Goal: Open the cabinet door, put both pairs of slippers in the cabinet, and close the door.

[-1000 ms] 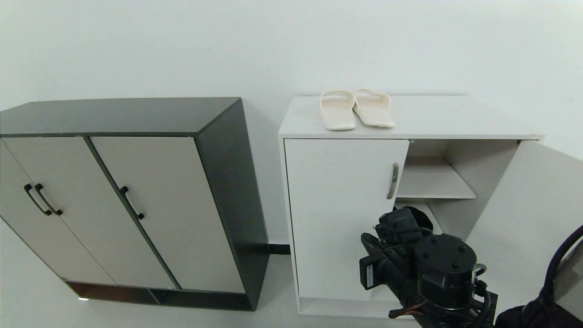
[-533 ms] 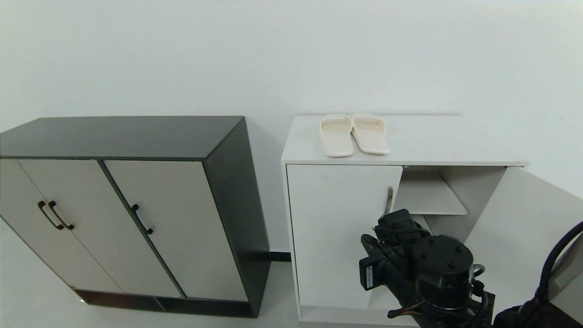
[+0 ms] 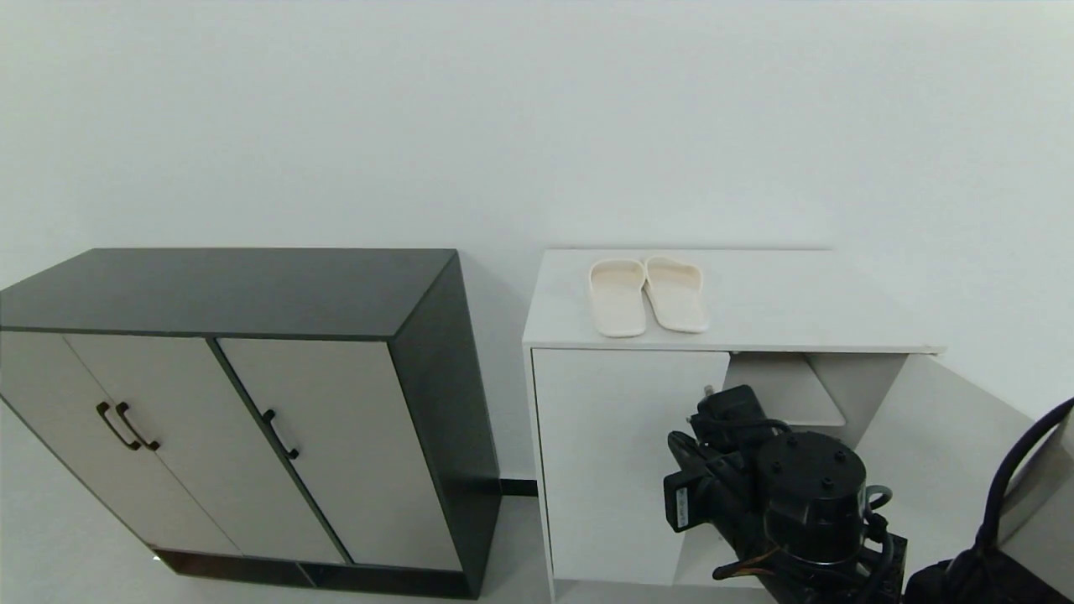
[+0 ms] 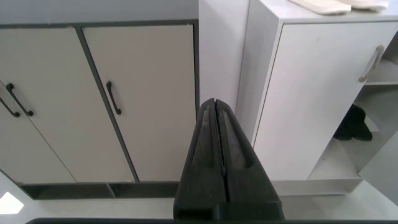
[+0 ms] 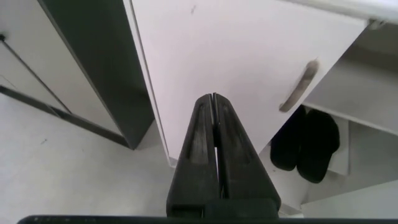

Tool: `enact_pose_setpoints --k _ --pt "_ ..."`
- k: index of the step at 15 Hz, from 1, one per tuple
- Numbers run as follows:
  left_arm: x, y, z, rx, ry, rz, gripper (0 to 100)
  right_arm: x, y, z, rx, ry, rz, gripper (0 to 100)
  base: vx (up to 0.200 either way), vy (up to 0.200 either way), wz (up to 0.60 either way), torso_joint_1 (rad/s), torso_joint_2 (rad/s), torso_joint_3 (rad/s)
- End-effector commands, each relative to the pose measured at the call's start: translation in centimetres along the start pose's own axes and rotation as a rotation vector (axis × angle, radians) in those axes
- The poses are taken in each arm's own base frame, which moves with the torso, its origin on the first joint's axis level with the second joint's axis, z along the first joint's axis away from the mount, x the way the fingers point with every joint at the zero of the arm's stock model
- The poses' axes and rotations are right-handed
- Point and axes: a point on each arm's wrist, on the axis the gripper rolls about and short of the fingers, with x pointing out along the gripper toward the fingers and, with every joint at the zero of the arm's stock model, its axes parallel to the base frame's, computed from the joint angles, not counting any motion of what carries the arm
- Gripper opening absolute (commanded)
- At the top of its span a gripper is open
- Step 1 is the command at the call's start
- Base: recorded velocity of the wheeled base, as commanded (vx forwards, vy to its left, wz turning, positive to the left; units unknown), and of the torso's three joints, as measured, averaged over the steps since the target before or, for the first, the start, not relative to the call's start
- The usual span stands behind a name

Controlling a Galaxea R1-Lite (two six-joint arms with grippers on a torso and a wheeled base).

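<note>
White cabinet (image 3: 621, 461) right of centre, its right door (image 3: 948, 470) swung open. Black slippers (image 5: 308, 146) sit on the lower shelf; cream slippers (image 3: 646, 294) wait on top, mid-frame. Left gripper (image 4: 215, 106) and right gripper (image 5: 214, 99) are both pressed together, empty. Next, likely: reach up and open for the cream pair.

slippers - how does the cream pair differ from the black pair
Colour: the cream pair is pale, the black pair dark.
Place: the cream pair lies out on top of the white cabinet; the black pair is inside it, below the shelf.
Task state: the cream pair is not yet put away; the black pair already is.
Shared: in each pair the two slippers lie side by side, close together.
</note>
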Motion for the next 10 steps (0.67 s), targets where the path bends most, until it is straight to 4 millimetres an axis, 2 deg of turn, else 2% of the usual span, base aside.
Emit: enact_pose_setpoints --k 1,3,6,7,10 --pt "0.0 0.0 0.0 0.000 0.002 0.000 0 0.3 -0.2 -0.1 -0.008 0.002 -0.012 0 0.000 0.000 0.00 0.159 -0.31 -0.173" --pt "0.0 0.0 0.0 0.001 0.002 0.000 0 0.2 -0.6 0.2 -0.111 -0.001 -0.026 0 0.000 0.000 0.00 0.063 -0.13 -0.075" --pt "0.0 0.0 0.0 0.001 0.002 0.000 0 1.1 -0.4 1.4 -0.110 0.068 -0.039 0 0.000 0.000 0.00 0.000 0.00 0.000" --pt "0.0 0.0 0.0 0.001 0.002 0.000 0 1.2 -0.3 2.0 -0.081 0.098 -0.041 100 0.000 0.000 0.00 0.000 0.00 0.000" --pt "0.0 0.0 0.0 0.003 0.002 0.000 0 1.6 0.2 5.3 0.038 0.171 -0.058 100 0.000 0.000 0.00 0.000 0.00 0.000"
